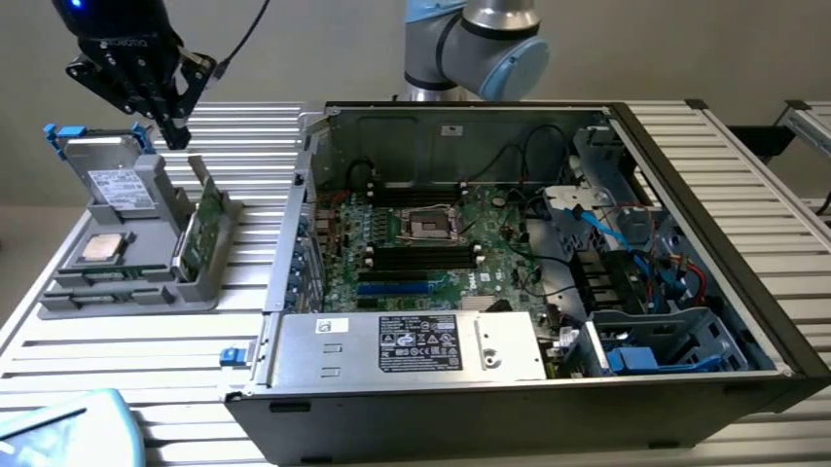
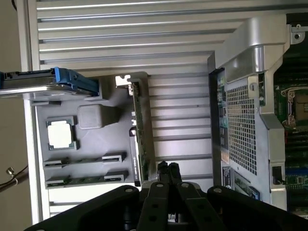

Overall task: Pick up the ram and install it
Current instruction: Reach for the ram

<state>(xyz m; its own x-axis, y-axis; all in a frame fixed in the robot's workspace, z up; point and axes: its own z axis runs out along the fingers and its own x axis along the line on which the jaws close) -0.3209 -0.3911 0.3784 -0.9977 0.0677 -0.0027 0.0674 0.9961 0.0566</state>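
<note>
The ram (image 1: 195, 233) is a thin green board standing on edge in the grey holder (image 1: 130, 292), at the exterior view's left. In the wrist view the ram (image 2: 138, 134) appears edge-on at the near end of the holder (image 2: 91, 144). My gripper (image 1: 173, 136) hangs above the holder's far end, apart from the ram. Its fingers (image 2: 163, 169) are pressed together with nothing between them. The open computer case (image 1: 675, 126) lies beside the holder, with black memory slots (image 1: 418, 255) on its motherboard.
The holder also carries a silver drive in a blue bracket (image 1: 117, 180) and a square processor chip (image 1: 104, 248). A power supply box (image 1: 409, 345) fills the case's near side. The case wall (image 2: 250, 120) stands apart from the ram. A pale blue object (image 1: 65, 433) sits at the near corner.
</note>
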